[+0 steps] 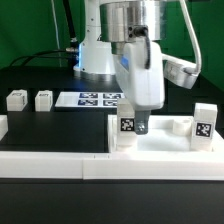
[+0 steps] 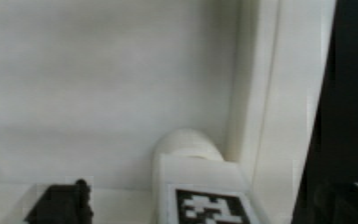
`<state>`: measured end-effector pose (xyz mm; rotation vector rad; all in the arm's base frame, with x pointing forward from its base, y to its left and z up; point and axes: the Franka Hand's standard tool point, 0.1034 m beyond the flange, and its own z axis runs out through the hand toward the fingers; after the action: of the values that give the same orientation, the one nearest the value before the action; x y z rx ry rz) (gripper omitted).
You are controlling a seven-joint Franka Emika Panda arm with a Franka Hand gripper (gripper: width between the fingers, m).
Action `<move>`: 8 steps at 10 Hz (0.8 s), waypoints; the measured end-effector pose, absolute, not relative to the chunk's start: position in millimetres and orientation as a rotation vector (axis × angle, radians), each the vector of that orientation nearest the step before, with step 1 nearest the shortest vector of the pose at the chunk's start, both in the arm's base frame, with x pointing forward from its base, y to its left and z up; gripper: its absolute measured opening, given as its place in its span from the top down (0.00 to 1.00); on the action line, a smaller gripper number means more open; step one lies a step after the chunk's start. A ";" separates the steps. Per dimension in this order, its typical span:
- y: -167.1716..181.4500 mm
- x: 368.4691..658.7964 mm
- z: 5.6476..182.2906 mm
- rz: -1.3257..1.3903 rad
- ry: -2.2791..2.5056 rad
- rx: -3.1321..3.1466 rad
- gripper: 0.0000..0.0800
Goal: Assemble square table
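Apparently aiming to seat a tagged leg (image 1: 127, 126) in the tabletop (image 1: 165, 150), poising the hand (image 1: 138, 125) against it near the front edge of the counter (image 1: 50, 125); not gripping but open.

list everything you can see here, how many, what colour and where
tabletop: 1, white, on the exterior view's right, behind the border wall
legs: 4, white with dark tags; two side by side at the exterior view's left (second), one at the tabletop's near corner by the gripper, one upright at the far right
marker board: 1, white with black tags, flat at mid table
border wall: 1, white, along the front
table: 1, black
arm: 1, silver and white, coming down from above
gripper: 1, dark fingers, low at the tabletop's corner; open
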<state>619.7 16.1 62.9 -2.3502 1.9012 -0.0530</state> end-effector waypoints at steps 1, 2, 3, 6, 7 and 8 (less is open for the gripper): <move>15.5 620.2 66.5 -0.071 1.702 -2.496 0.19; 14.6 618.0 68.3 -0.085 1.450 -2.652 0.19; 14.2 617.9 67.6 -0.087 1.421 -2.671 0.19; 12.6 618.2 67.7 -0.111 1.074 -2.839 0.19; 11.4 621.4 72.1 -0.150 0.718 -2.989 0.19; 12.1 623.2 74.2 -0.163 0.492 -3.058 0.19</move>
<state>623.2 12.1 74.2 -3.0583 0.4920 -0.1631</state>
